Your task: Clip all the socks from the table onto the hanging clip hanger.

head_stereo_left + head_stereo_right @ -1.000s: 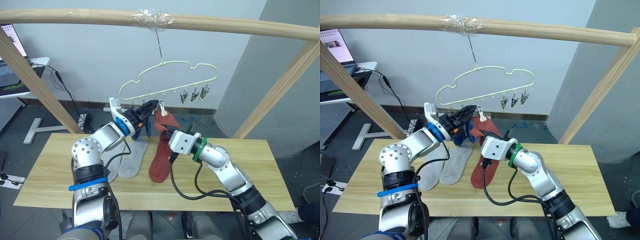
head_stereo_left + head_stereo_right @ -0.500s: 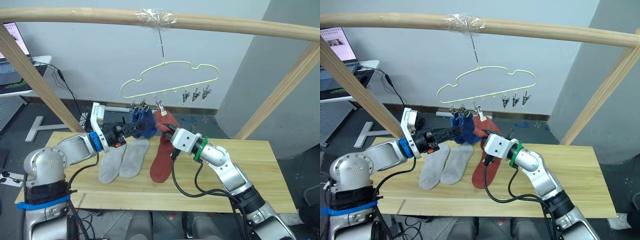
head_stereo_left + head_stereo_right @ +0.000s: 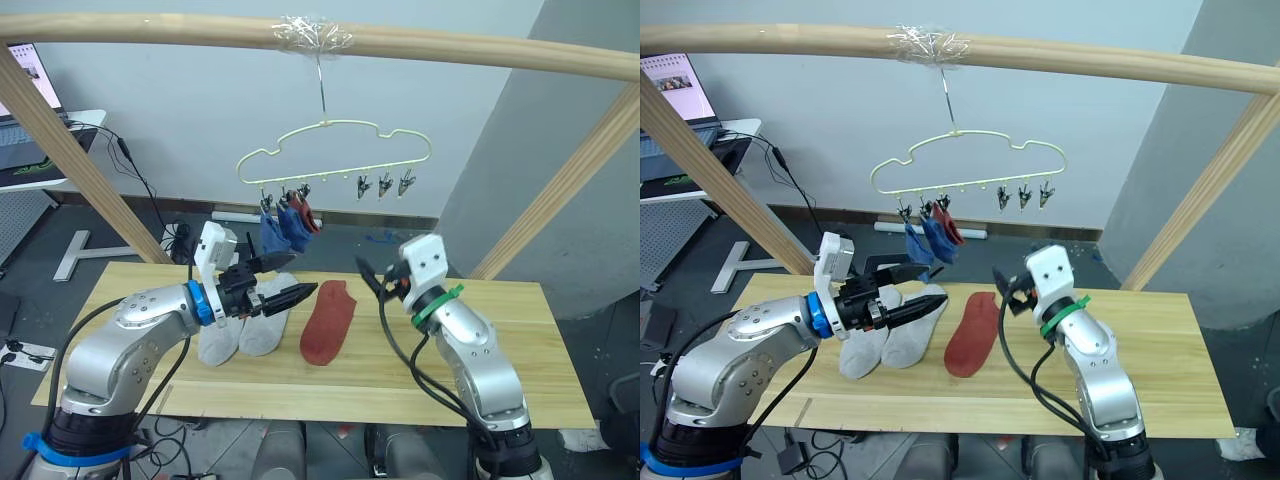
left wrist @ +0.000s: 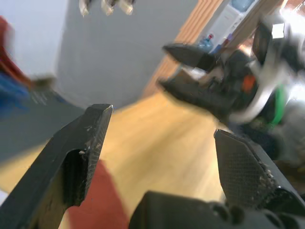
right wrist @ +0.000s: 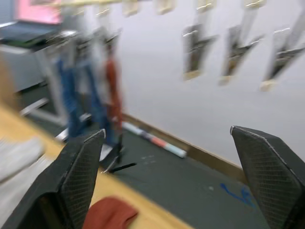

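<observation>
Progress: three socks hang clipped on the clip hanger [image 3: 335, 150], two blue [image 3: 283, 232] and one rust red [image 3: 305, 213]. Both grippers, left [image 3: 290, 292] and right [image 3: 368, 277], are spread wide and empty. We still have the second red sock [image 3: 327, 322] and grey pair [image 3: 243, 328] on the table [image 3: 520, 345], at 6 o'clock below the hanger.

Left gripper [image 4: 162, 143] with its two black fingers [image 4: 78, 148] spread wide apart, nothing between them. Beyond, light wood worktop [image 4: 157, 143]; rust red sock [image 4: 97, 200] lying flat near one finger. Right gripper [image 4: 200, 71] blurred, across the worktop.
</observation>
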Available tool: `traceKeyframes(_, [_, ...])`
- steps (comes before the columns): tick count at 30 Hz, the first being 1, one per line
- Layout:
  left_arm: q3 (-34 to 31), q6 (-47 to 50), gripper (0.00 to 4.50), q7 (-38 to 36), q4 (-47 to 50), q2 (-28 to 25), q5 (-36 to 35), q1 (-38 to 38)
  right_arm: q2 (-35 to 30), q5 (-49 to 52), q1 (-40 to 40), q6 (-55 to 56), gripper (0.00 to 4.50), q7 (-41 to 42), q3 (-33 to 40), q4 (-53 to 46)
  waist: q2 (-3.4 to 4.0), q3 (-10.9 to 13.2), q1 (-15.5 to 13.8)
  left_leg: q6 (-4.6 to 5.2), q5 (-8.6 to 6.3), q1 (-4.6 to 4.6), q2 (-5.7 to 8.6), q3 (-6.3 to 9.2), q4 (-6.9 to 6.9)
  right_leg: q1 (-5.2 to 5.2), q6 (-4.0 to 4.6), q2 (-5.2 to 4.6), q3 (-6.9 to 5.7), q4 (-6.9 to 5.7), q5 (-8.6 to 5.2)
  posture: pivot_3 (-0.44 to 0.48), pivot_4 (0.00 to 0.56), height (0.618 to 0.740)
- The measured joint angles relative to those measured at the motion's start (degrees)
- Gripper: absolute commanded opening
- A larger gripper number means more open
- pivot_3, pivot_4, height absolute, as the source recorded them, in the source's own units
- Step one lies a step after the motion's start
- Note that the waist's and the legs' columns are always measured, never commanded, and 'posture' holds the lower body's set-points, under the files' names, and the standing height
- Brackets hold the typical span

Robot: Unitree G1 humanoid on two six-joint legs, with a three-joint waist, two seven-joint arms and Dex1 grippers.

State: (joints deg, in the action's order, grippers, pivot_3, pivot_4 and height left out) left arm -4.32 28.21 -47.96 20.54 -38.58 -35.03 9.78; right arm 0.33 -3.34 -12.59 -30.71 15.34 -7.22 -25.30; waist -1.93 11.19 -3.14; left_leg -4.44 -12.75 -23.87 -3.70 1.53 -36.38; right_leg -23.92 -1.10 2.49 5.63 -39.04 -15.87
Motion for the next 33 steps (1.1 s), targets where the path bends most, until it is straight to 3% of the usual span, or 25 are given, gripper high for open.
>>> traceKeyframes(3, [0.0,-2.6,3.95,-0.2,-1.8,1.6,1.5,0.5,2.3,0.0,-3.0,-2.7,3.27,-2.9,0.0,-0.5,0.0,0.0,0.1,0.0,0.0,-0.12,0.01,-0.04,0.1,-0.14,0.02,0.0,0.01,0.0,-0.02,0.203,0.159,0.74])
traceKeyframes(17, [1.8,-6.1,3.95,-0.9,-5.7,5.5,4.8,6.0,4.5,0.3,-11.6,-1.4,3.27,-8.2,-0.7,9.1,-0.01,0.0,0.3,0.01,0.0,-0.11,-0.01,-0.01,0.29,-0.19,0.13,0.08,-0.02,-0.03,-0.01,0.211,0.169,0.74])
traceKeyframes(22, [1.7,-6.1,3.95,-0.4,-5.6,5.5,4.8,6.0,5.5,1.3,-13.0,-0.2,1.99,-8.8,-0.4,12.3,-0.01,0.0,0.3,0.01,0.0,-0.12,-0.02,0.0,0.3,-0.18,0.15,0.09,-0.02,-0.04,-0.01,0.224,0.172,0.74])
traceKeyframes(33, [1.6,-6.0,3.95,0.1,-5.1,5.5,4.8,5.8,5.8,2.6,-15.9,0.2,1.99,-9.8,1.5,16.2,0.0,0.0,0.2,0.01,0.0,-0.1,-0.02,0.01,0.29,-0.18,0.15,0.09,-0.03,-0.06,0.0,0.23,0.174,0.74])
